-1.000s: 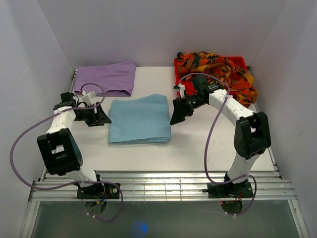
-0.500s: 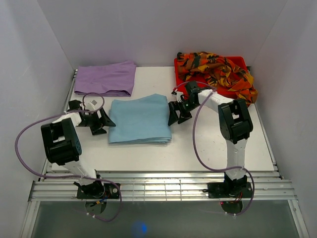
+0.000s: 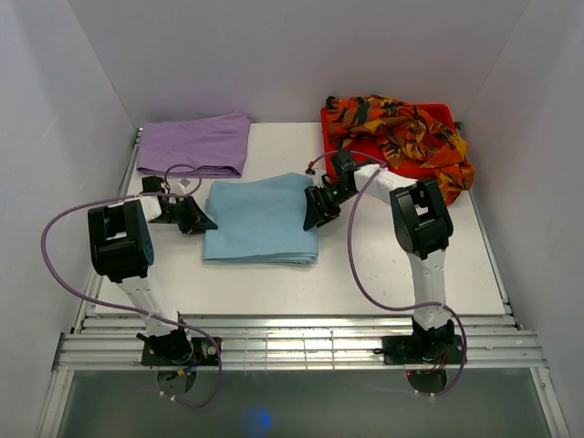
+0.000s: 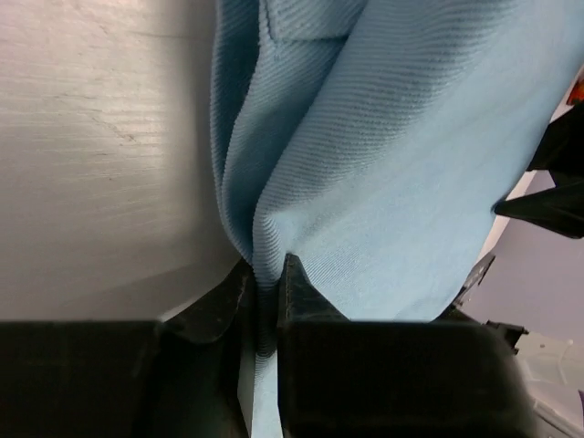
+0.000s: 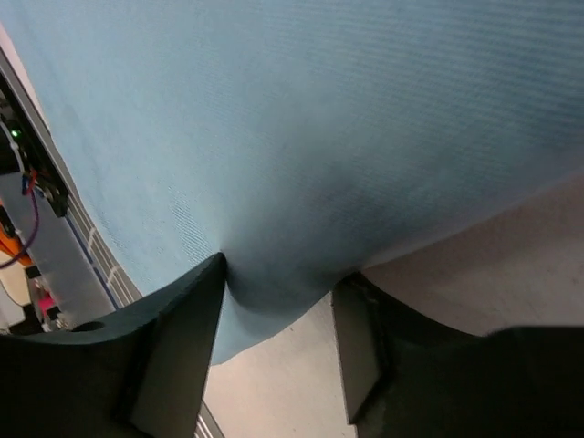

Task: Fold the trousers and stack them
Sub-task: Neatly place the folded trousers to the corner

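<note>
The light blue trousers (image 3: 260,219) lie folded into a flat rectangle at the middle of the counter (image 3: 365,265). The left fingers (image 4: 308,306) are positioned at the left edge of this rectangle, low over the counter. In the left wrist view they are nearly pressed together, and a thin fold of the light blue cloth is pinched in the narrow gap between them. The right fingers (image 5: 178,315) are positioned at the right edge of the rectangle, about midway along it. In the right wrist view they stand wider apart. A thicker bunch of the same cloth fills the gap, is touched by both inner faces and is puckered there, so a pinch on the cloth is indicated. The lilac trousers (image 3: 194,143) are folded flat at the far left corner of the counter, near the light blue pair but apart from it. The patterned trousers (image 3: 401,128) are heaped, unfolded, in a red tray (image 3: 330,132) at the far right corner, and part of the cloth is draped over the tray's right rim.
</note>
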Controlling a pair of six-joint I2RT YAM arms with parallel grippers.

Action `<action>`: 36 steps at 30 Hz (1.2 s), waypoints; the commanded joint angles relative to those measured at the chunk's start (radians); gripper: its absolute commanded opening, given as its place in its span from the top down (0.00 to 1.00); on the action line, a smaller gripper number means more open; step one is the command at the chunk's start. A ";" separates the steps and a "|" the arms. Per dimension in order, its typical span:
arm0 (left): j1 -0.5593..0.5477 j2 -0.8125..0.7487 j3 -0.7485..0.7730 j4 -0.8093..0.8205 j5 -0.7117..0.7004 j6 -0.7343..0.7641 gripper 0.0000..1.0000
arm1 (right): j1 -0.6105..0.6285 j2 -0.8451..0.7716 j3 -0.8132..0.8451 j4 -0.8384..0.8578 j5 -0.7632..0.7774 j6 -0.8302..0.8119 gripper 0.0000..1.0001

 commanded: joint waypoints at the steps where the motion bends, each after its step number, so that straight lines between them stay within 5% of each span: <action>1: -0.011 -0.022 0.031 -0.019 -0.168 0.034 0.93 | 0.026 0.009 0.077 0.008 -0.038 0.021 0.47; 2: -0.011 -0.033 0.042 -0.029 -0.177 0.032 1.00 | 0.026 0.009 0.089 0.024 -0.041 0.035 0.52; 9: -0.011 -0.136 0.094 -0.032 -0.192 0.057 1.00 | 0.035 -0.011 0.148 0.086 -0.039 0.121 0.92; 19: -0.010 -0.306 0.140 0.014 -0.224 0.110 1.00 | 0.040 -0.015 0.280 0.247 -0.001 0.218 0.92; 26: -0.005 -0.337 0.218 0.051 -0.275 0.126 1.00 | 0.062 -0.001 0.393 0.325 0.011 0.230 0.92; 36: 0.032 -0.277 0.375 0.241 -0.424 0.152 1.00 | 0.103 0.098 0.553 0.589 0.217 0.270 0.92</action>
